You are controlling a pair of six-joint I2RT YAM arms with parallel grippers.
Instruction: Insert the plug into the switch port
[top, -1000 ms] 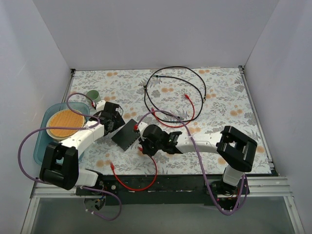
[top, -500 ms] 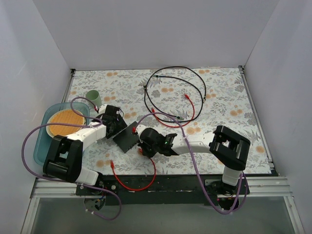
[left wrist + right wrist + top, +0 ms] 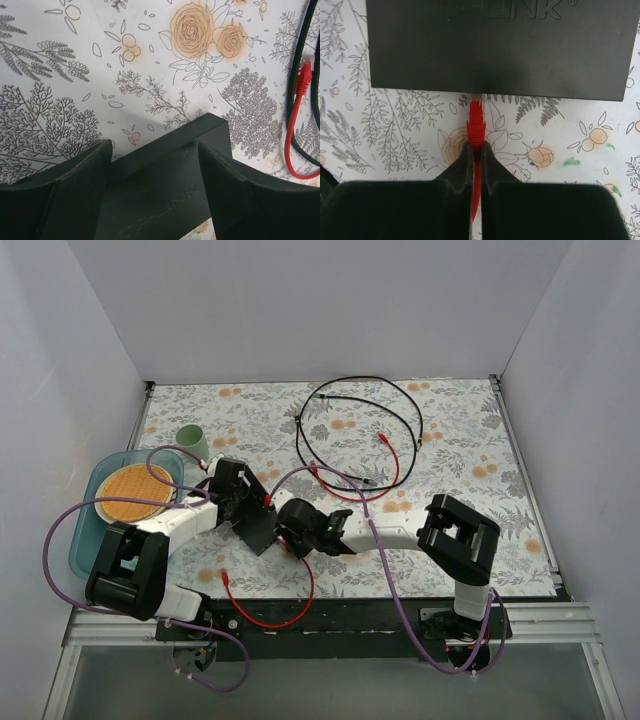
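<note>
The switch (image 3: 257, 526) is a flat matte-black box lying near the table's front, between my two grippers. My left gripper (image 3: 238, 500) is open, with its fingers wide apart over the switch's far end (image 3: 165, 180); I cannot tell whether they touch it. My right gripper (image 3: 294, 530) is shut on the red plug (image 3: 476, 122), holding it just behind its boot. The plug's clear tip (image 3: 476, 98) is at the switch's near edge (image 3: 500, 50). The sockets are hidden. The plug's red cable (image 3: 270, 620) loops back to the table's front edge.
A teal tray (image 3: 82, 540) holding a round tan plate (image 3: 135, 492) stands at the left, with a green cup (image 3: 190, 443) behind it. Black cable loops (image 3: 360, 430) and a second red cable (image 3: 395, 458) lie mid-table. Another red plug (image 3: 303, 77) lies beside the left gripper.
My right gripper has moved left with the red plug, up to the switch's edge. My left gripper has moved over the switch's far end. The switch has turned slightly.
</note>
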